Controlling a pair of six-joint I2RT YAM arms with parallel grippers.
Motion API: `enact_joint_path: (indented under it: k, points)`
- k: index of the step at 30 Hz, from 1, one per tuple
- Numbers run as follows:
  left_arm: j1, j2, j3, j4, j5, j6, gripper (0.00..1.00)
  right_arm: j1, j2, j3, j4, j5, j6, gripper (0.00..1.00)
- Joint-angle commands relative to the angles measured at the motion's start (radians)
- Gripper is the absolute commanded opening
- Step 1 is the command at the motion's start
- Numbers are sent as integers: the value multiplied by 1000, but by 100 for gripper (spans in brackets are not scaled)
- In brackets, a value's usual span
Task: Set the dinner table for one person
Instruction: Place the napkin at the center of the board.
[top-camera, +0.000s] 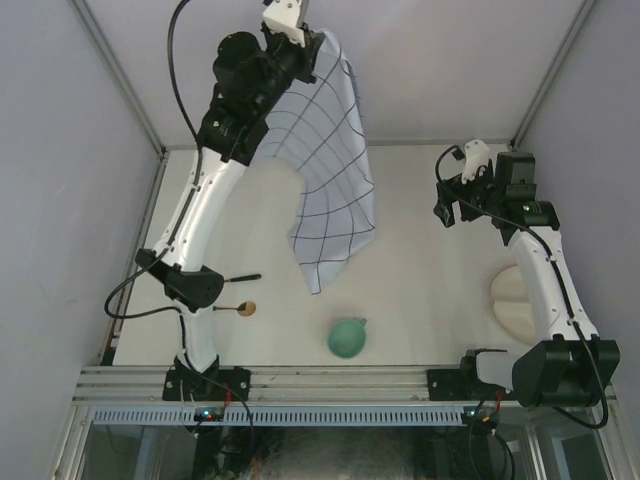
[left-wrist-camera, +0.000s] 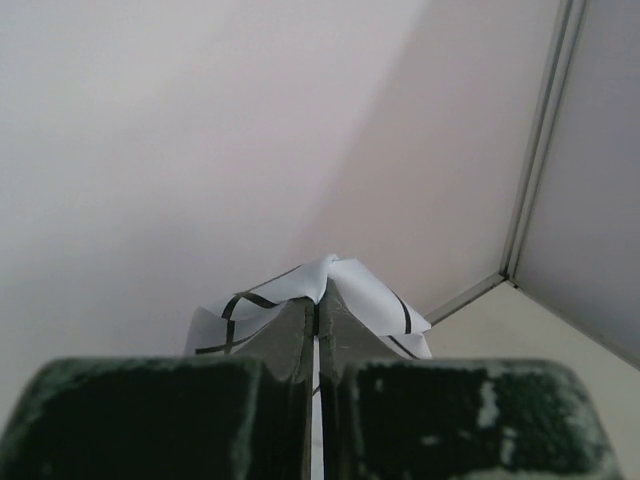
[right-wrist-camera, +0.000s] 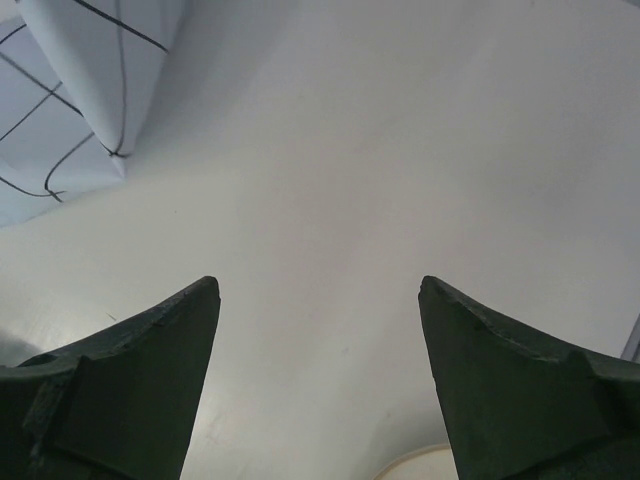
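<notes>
Two pincers are in view, and they stand quite differently. The left pincer (left-wrist-camera: 316, 305) is pressed together on a pale-blue cloth (top-camera: 330, 170) with dark grid lines. In its wrist view the fingers (left-wrist-camera: 285, 340) meet with no gap, and a bunched fold of the fabric pokes out just past their tips. From that pinch the cloth hangs in one long sheet, its lowest corner well below the pincer and toward the right arm's side. Whether that corner touches anything cannot be told.

The right pincer (right-wrist-camera: 318, 290) is spread wide, with nothing between its fingers (right-wrist-camera: 150, 370). The dinner table (top-camera: 430, 270) lies directly beneath and ahead of it — plain cream-white past the fingertips. An edge of the hanging cloth shows ahead and to its left, well apart. Behind this pincer, back along its own arm, a cream dish (top-camera: 505, 295) rests on the table, partly hidden by the arm.

Far below the left pincer, a green bowl lies between the two arms' bases, and near the left arm's base lie a small gold-coloured spoon (top-camera: 245, 308) and a dark-handled utensil (top-camera: 242, 277) too small to name.
</notes>
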Motion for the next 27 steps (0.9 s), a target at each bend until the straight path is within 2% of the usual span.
enact_joint_path:
  k: [1, 4, 7, 14, 15, 18, 19, 20, 22, 27]
  points:
    - [-7, 11, 1, 88, -62, -6, 0, -23, -28, -45, 67, -54, -14, 80]
    - [35, -25, -100, 61, -70, -90, 0, -30, -43, -59, 63, -59, -17, 80]
    - [141, -122, -259, 47, -42, -197, 0, -37, -65, -67, 49, -58, -20, 80]
    - [369, -465, -962, 190, 34, -242, 3, -41, -97, -73, 44, -60, -10, 82]
    - [396, -507, -1045, 207, 48, -244, 13, -39, -102, -71, 46, -62, -5, 82]
    - [469, -596, -1244, 187, 109, -233, 71, -29, -100, -45, 37, -53, 3, 83]
    - [486, -623, -1279, 163, 126, -219, 84, -20, -96, -33, 29, -44, 5, 83]
    - [498, -650, -1304, 133, 138, -199, 89, -13, -94, -18, 20, -35, 7, 83]
    - [522, -713, -1346, 93, 162, -170, 92, -2, -95, 2, 12, -23, 15, 84]
    - [535, -893, -1474, 89, 304, -62, 88, 19, -115, 8, -6, -4, 31, 84]
